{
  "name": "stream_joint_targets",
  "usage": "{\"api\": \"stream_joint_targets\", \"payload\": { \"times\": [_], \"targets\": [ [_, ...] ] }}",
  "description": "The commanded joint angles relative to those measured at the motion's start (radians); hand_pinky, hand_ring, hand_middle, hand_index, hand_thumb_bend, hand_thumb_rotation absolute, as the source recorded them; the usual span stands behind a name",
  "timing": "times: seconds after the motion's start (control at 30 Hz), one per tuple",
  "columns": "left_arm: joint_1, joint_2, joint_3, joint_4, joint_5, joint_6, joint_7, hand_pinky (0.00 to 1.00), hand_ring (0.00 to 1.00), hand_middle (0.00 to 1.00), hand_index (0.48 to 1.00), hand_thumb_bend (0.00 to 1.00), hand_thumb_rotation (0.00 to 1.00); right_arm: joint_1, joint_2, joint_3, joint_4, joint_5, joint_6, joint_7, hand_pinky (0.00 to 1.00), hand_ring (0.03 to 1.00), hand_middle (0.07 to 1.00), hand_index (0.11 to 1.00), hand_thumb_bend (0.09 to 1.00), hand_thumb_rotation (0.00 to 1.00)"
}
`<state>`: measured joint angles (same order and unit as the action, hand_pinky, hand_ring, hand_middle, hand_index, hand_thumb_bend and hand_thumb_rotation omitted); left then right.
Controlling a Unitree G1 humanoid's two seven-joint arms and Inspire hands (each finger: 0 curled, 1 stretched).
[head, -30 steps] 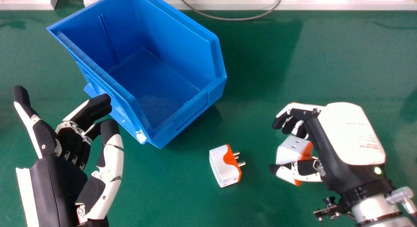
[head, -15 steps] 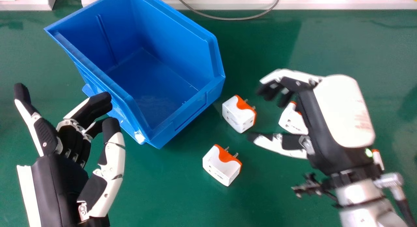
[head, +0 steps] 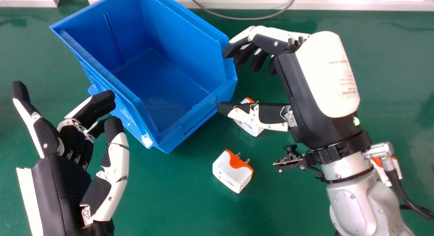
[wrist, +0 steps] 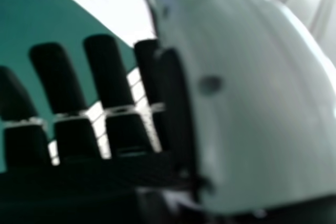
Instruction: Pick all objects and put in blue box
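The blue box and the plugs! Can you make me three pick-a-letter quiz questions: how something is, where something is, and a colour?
1. How is the blue box?
A) Covered by a lid
B) Open on top
C) Upside down

2. Where is the fully visible plug?
A) On the table
B) Inside the blue box
C) Under the blue box

3. What colour is that plug's prong side?
A) Purple
B) Black
C) Orange

Answers:
1. B: you can see down to its floor.
2. A: green tabletop surrounds it.
3. C: orange shows beside its prongs.
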<state>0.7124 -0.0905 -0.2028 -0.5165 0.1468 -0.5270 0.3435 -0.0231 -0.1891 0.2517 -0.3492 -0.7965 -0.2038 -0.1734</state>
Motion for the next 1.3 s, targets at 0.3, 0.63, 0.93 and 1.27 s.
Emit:
{"api": "stream_joint_targets", "payload": {
  "times": [0.3,0.63,0.93,1.27],
  "targets": [
    [0.011,-0.036,-0.012,-0.016,0.003,-0.008,0.0,0.67,0.72,0.7,0.721,0.29,0.0,0.01,-0.037,0.013,-0.058,0.024,0.044,0.146,0.3,0.407,0.482,0.546,0.493,0.0],
    [0.022,-0.034,-0.02,-0.016,-0.004,-0.018,-0.005,0.67,0.72,0.7,0.723,0.29,0.0,0.045,-0.066,0.057,-0.133,-0.012,0.169,0.404,0.34,0.433,0.502,0.536,0.497,0.0],
    [0.033,-0.039,-0.02,-0.012,0.007,-0.026,0.003,0.67,0.72,0.7,0.721,0.3,0.0,0.053,-0.1,0.129,-0.23,-0.183,0.326,0.686,0.69,0.851,0.915,0.813,0.879,0.33],
    [0.039,-0.042,-0.024,-0.016,0.009,-0.022,0.007,0.66,0.71,0.7,0.717,0.3,0.0,0.047,-0.094,0.16,-0.271,-0.247,0.382,0.839,0.99,1.0,1.0,0.969,0.954,0.35]
  ]
}}
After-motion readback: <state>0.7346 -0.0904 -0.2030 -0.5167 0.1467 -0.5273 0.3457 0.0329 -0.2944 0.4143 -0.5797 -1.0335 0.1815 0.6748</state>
